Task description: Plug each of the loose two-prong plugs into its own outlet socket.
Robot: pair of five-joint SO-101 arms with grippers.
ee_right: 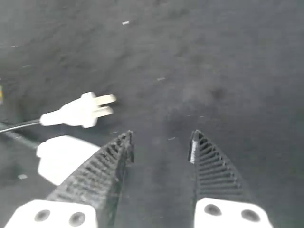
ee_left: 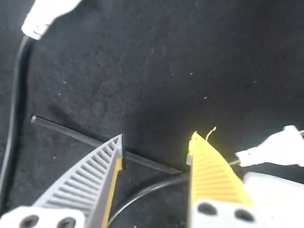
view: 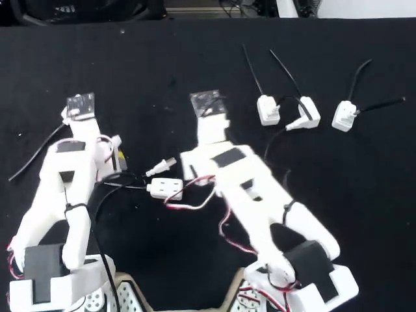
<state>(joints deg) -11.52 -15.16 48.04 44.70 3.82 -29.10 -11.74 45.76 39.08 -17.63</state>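
A thin black cord (ee_left: 95, 141) lies across the black table (view: 162, 78) right under the left gripper (ee_left: 156, 142). It runs from outside the grey finger (ee_left: 95, 180) in under the yellow finger (ee_left: 213, 180). A second, thicker cord (ee_left: 142, 194) curls in the gap closer to the wrist. Further out ahead of that gripper sits a white connector (ee_left: 45, 16) on its own black lead. Three white blocks (view: 305, 114) with black leads sit far off beyond the right arm (view: 260, 195), well apart from both grippers.

The loose plug (view: 162, 166) lies flat between the two arms, with the outlet socket (view: 166, 188) just beside it. I cannot tell whether they touch. From the left gripper, the plug (ee_left: 280, 149) is near the outer side of the yellow finger, narrow end towards it. The socket (ee_left: 275, 194) is close against that same finger. From the right gripper (ee_right: 162, 137), the plug (ee_right: 80, 111) lies off to one side past a black finger (ee_right: 104, 171), and its prongs point across the front of the jaws. The socket (ee_right: 64, 156) is next to that finger.

Both grippers are partly open and hold nothing. The left arm (view: 65, 188) rises straight from its base. The right arm slants in towards the middle. Each wrist is bent down at the cloth.
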